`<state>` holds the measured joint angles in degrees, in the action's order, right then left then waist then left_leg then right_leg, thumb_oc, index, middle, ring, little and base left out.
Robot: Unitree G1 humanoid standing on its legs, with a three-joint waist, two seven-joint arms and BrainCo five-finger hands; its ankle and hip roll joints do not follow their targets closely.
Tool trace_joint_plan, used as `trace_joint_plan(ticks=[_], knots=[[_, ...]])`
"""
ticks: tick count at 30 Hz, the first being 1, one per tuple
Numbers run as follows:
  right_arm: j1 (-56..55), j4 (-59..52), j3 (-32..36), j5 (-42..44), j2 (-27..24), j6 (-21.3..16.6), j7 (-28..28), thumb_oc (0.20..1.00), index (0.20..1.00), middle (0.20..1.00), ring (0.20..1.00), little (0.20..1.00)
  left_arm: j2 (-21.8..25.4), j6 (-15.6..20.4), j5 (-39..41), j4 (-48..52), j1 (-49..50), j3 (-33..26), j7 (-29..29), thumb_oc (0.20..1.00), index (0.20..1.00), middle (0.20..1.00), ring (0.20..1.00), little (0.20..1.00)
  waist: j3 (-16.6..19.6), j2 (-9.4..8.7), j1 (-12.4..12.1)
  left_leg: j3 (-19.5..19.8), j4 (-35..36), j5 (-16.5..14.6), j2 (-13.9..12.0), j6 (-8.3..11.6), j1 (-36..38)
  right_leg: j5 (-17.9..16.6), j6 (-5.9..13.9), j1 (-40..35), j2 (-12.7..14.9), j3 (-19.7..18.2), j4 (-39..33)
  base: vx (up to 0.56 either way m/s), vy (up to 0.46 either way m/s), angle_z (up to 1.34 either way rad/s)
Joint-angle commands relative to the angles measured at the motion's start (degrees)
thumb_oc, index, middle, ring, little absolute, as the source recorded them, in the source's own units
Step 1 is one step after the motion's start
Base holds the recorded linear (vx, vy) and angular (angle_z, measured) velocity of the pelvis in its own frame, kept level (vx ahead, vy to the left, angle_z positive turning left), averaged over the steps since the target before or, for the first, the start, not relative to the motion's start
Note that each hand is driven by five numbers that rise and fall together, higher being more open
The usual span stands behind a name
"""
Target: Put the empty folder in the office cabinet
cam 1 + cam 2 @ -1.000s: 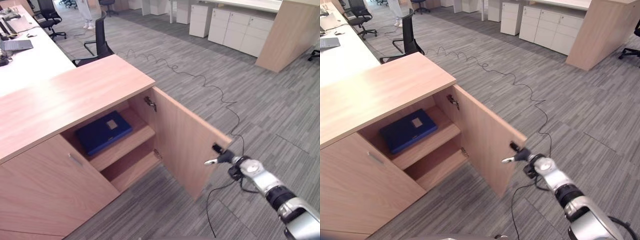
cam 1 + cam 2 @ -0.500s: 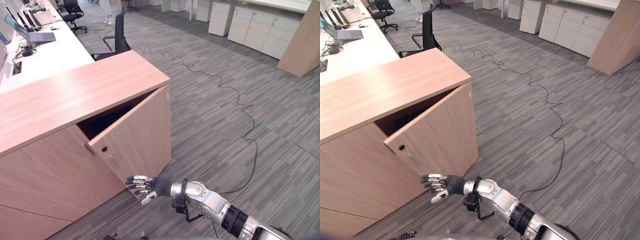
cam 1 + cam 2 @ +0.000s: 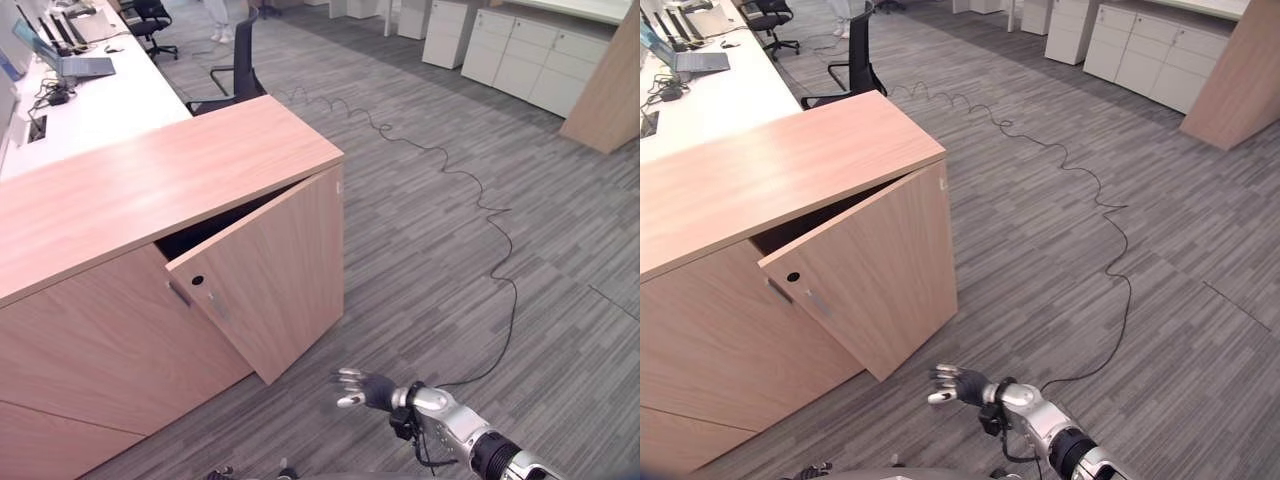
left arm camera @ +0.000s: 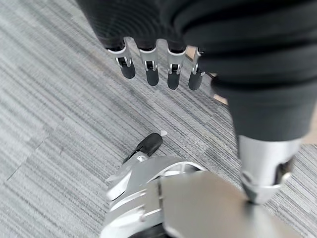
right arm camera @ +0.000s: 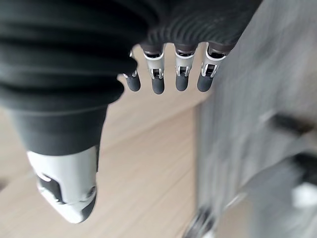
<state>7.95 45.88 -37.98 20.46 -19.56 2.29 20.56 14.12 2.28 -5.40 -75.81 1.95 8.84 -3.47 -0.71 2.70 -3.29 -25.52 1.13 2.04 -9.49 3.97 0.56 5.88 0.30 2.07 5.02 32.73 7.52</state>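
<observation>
Now the office cabinet (image 3: 150, 190) stands with its right door (image 3: 275, 275) only a little ajar, and the right hand (image 3: 362, 388) hangs free of it.

The door is hinged at its right edge, and its left edge, with the handle (image 3: 215, 306), stands out toward the near side, leaving a narrow dark gap under the cabinet's top. What lies inside that gap is too dark to tell, so the folder's place and the way it points cannot be told. The left door (image 3: 90, 350) is closed flat. The right hand is low over the grey carpet floor (image 3: 480, 150), just right of and nearer than the door's lower corner, apart from it, fingers (image 5: 157, 82) straight and relaxed, holding nothing. The left hand (image 4: 153, 59) hangs over the carpet, fingers straight, holding nothing. Far left, a white worktop (image 3: 90, 105) carries a laptop (image 3: 65, 62).
</observation>
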Motion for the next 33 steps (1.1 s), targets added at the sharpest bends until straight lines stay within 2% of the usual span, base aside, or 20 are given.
trace_joint_plan(ticks=[1, 2, 7, 9, 10, 11, 13, 14, 16, 18, 19, 22, 23, 25, 28, 30, 31, 32, 33], knots=[[1.01, 9.05, 4.03, -4.91, 7.33, -1.43, -2.10, 1.000, 1.000, 1.000, 1.000, 1.000, 0.64, -1.16, 0.39, -4.99, 0.99, 0.07, -1.27, 1.000, 1.000, 1.000, 1.000, 1.000, 0.45, -5.65, -0.42, -2.09, -2.02, 0.02, -1.07, 2.05, -0.24, -4.07, 4.74, -4.25, 0.81, -3.90, -10.99, 0.00, -0.124, 0.24], [0.03, 15.90, 7.48, -6.23, 8.01, -1.11, -2.97, 1.000, 1.000, 1.000, 1.000, 1.000, 1.55, -1.86, -0.70, -6.65, 1.98, -0.82, -1.34, 1.000, 1.000, 1.000, 1.000, 1.000, 0.01, -5.70, -0.91, -1.78, -3.31, 0.17, -1.78, 2.42, -0.90, -3.71, 4.38, -4.65, 0.37, -3.65, -11.25, 0.00, -0.081, 0.25], [-2.45, 25.96, 11.64, -10.83, 9.45, -0.41, -3.77, 1.000, 1.000, 1.000, 1.000, 1.000, 2.41, -2.20, -2.06, -7.64, 3.11, -1.67, -2.62, 1.000, 1.000, 1.000, 1.000, 1.000, -1.25, -5.96, -2.36, -0.71, -5.92, 0.92, -3.87, 3.40, -2.49, -2.82, 3.42, -5.36, -1.18, -2.88, -12.02, -0.01, -0.129, 0.21], [-3.84, 30.89, 14.29, -12.78, 10.01, -0.18, -4.66, 1.000, 1.000, 1.000, 1.000, 1.000, 1.92, -2.25, -0.40, -7.41, 3.81, -2.64, -3.31, 1.000, 1.000, 1.000, 1.000, 1.000, -2.21, -5.88, -3.58, 0.41, -7.38, 2.74, -5.68, 4.17, -4.38, -2.30, 2.94, -5.41, -2.05, -1.75, -12.44, -0.05, -0.166, 0.47], [-4.20, 32.78, 15.83, -14.57, 9.31, -0.26, -5.54, 1.000, 1.000, 1.000, 1.000, 1.000, 2.62, -1.96, 0.19, -6.92, 2.76, -2.88, -2.45, 1.000, 1.000, 1.000, 1.000, 1.000, -2.97, -6.06, -4.04, -0.80, -9.19, 4.29, -7.39, 4.41, -6.34, -2.08, 2.47, -5.00, -2.19, -0.43, -12.37, -0.08, -0.127, 0.84], [-4.15, 32.83, 15.91, -14.62, 9.33, -0.29, -5.54, 1.000, 1.000, 1.000, 1.000, 1.000, 2.63, -1.97, 0.20, -6.92, 2.70, -2.84, -2.44, 1.000, 1.000, 1.000, 1.000, 1.000, -2.95, -6.05, -3.99, -0.66, -9.34, 4.27, -7.45, 4.44, -6.54, -2.05, 2.45, -4.94, -2.23, -0.33, -12.37, -0.09, -0.088, 0.89], [-4.92, 34.21, 17.47, -15.53, 8.57, -0.20, -5.96, 1.000, 1.000, 1.000, 1.000, 1.000, 2.89, -1.81, 1.66, -6.55, 0.99, -2.88, -2.19, 1.000, 1.000, 1.000, 1.000, 1.000, -2.64, -6.10, -2.73, -7.01, -9.31, 3.51, -9.44, 3.60, -5.89, -1.45, 2.09, -4.74, -1.84, 2.03, -12.33, -0.08, -0.047, 1.23], [-5.03, 34.93, 19.35, -15.06, 7.64, -0.12, -6.76, 1.000, 1.000, 1.000, 1.000, 1.000, 2.47, -1.89, 2.65, -6.31, 0.68, -2.97, -2.66, 1.000, 1.000, 1.000, 1.000, 1.000, -2.38, -5.59, -2.10, -11.06, -11.13, 2.20, -10.38, 2.86, -5.32, -0.64, 1.14, -4.97, -1.41, 4.44, -12.33, -0.08, -0.032, 1.54], [-5.01, 34.92, 20.24, -14.48, 7.28, -0.21, -6.90, 1.000, 1.000, 1.000, 1.000, 1.000, 1.91, -1.67, 3.05, -6.22, 1.15, -2.87, -2.94, 1.000, 1.000, 1.000, 1.000, 1.000, -2.33, -5.24, -2.03, -11.67, -12.94, 1.37, -10.73, 2.68, -5.54, -0.23, 0.63, -5.15, -1.23, 5.77, -12.18, -0.07, 0.002, 1.24], [-5.12, 34.46, 21.91, -13.27, 7.09, -0.69, -7.50, 1.000, 1.000, 1.000, 1.000, 1.000, 0.67, -0.81, 5.16, -5.11, 0.95, -2.78, -2.75, 1.000, 1.000, 1.000, 1.000, 1.000, -2.15, -4.78, -1.81, -13.27, -13.82, 0.63, -11.20, 2.82, -4.59, 0.54, -0.22, -5.40, -0.22, 9.85, -11.76, -0.07, 0.020, 1.18], [-6.03, 33.76, 22.24, -13.67, 7.25, -1.64, -8.48, 1.000, 1.000, 1.000, 1.000, 1.000, 2.88, -0.54, 6.25, -7.92, -1.91, -4.68, -1.43, 1.000, 1.000, 1.000, 1.000, 1.000, -0.81, -4.73, -0.60, -15.30, -12.67, 0.17, -11.08, 3.10, -2.15, 0.85, -0.90, -5.85, 0.29, 12.79, -11.87, -0.02, 0.012, 1.39], [-6.88, 33.75, 22.87, -12.25, 7.91, -1.56, -8.75, 1.000, 1.000, 1.000, 1.000, 1.000, 2.27, -0.23, 10.81, -4.94, -4.43, -5.29, -1.51, 1.000, 1.000, 1.000, 1.000, 1.000, 0.59, -4.78, 0.14, -15.49, -10.38, -0.67, -9.90, 2.59, -0.41, 0.97, -1.11, -6.82, 1.00, 15.58, -11.87, 0.02, 0.052, 1.50], [-6.86, 33.72, 22.89, -12.23, 7.88, -1.52, -8.74, 1.000, 1.000, 1.000, 1.000, 1.000, 2.27, -0.37, 10.93, -4.84, -4.45, -5.23, -1.53, 1.000, 1.000, 1.000, 1.000, 1.000, 0.53, -4.74, 0.34, -15.28, -10.21, -0.63, -9.77, 2.51, -0.42, 0.94, -1.04, -6.91, 1.06, 15.83, -11.85, 0.04, 0.153, 2.21], [-7.57, 34.52, 23.39, -12.57, 8.71, -1.53, -9.54, 1.000, 1.000, 1.000, 1.000, 1.000, 1.08, -0.31, 13.96, -3.14, -7.96, -4.82, -1.51, 1.000, 1.000, 1.000, 1.000, 1.000, 2.36, -3.40, 1.21, -13.04, -6.32, 0.05, -8.07, 2.33, 0.40, 0.25, -0.72, -8.13, 1.99, 17.16, -11.45, 0.03, 0.189, 2.15], [-8.09, 35.73, 24.60, -12.94, 8.94, -1.25, -10.31, 1.000, 1.000, 1.000, 1.000, 1.000, 0.14, 0.17, 15.19, -2.33, -7.96, -4.03, -2.16, 1.000, 1.000, 1.000, 1.000, 1.000, 3.60, -2.69, 1.06, -11.32, -4.35, 0.00, -5.92, 1.59, 0.11, -0.84, 0.08, -8.81, 3.37, 18.72, -11.02, 0.02, 0.212, 0.53], [-9.14, 36.68, 26.98, -12.68, 8.98, -1.34, -10.74, 1.000, 1.000, 1.000, 1.000, 1.000, -1.30, 0.48, 16.97, -1.27, -8.37, -3.01, -3.43, 1.000, 1.000, 1.000, 1.000, 1.000, 4.64, -2.15, 0.17, -7.87, -2.75, -0.11, -2.37, -0.26, -1.59, -1.85, 1.19, -10.08, 6.89, 23.15, -8.91, 0.03, 0.497, 0.44], [-10.10, 35.90, 28.82, -12.85, 8.36, -1.66, -10.00, 1.000, 1.000, 1.000, 1.000, 1.000, 0.54, 0.18, 16.04, -2.08, -7.96, -3.33, -4.50, 1.000, 1.000, 1.000, 1.000, 1.000, 4.79, -1.39, 0.89, -5.59, -1.67, -1.08, 0.52, -1.91, -1.68, -3.00, 2.46, -11.11, 10.22, 26.11, -6.30, 0.06, 0.476, 1.23], [-10.23, 35.77, 28.81, -12.92, 8.41, -1.63, -9.93, 1.000, 1.000, 1.000, 1.000, 1.000, 0.69, 0.19, 15.91, -2.14, -7.96, -3.40, -4.67, 1.000, 1.000, 1.000, 1.000, 1.000, 4.76, -1.50, 1.22, -5.34, -1.48, -1.16, 0.84, -2.13, -1.56, -3.08, 2.79, -11.28, 10.62, 26.40, -5.91, 0.07, 0.402, 1.71], [-10.42, 36.16, 29.85, -12.89, 8.12, -2.09, -10.40, 1.000, 1.000, 1.000, 1.000, 1.000, 1.13, 0.88, 14.43, -3.27, -7.18, -4.39, -3.67, 1.000, 1.000, 1.000, 1.000, 1.000, 4.41, -1.39, 1.52, -4.42, -1.18, -1.94, 2.39, -3.07, -1.14, -3.82, 3.60, -11.54, 12.73, 27.50, -3.95, 0.06, 0.253, 1.51]])
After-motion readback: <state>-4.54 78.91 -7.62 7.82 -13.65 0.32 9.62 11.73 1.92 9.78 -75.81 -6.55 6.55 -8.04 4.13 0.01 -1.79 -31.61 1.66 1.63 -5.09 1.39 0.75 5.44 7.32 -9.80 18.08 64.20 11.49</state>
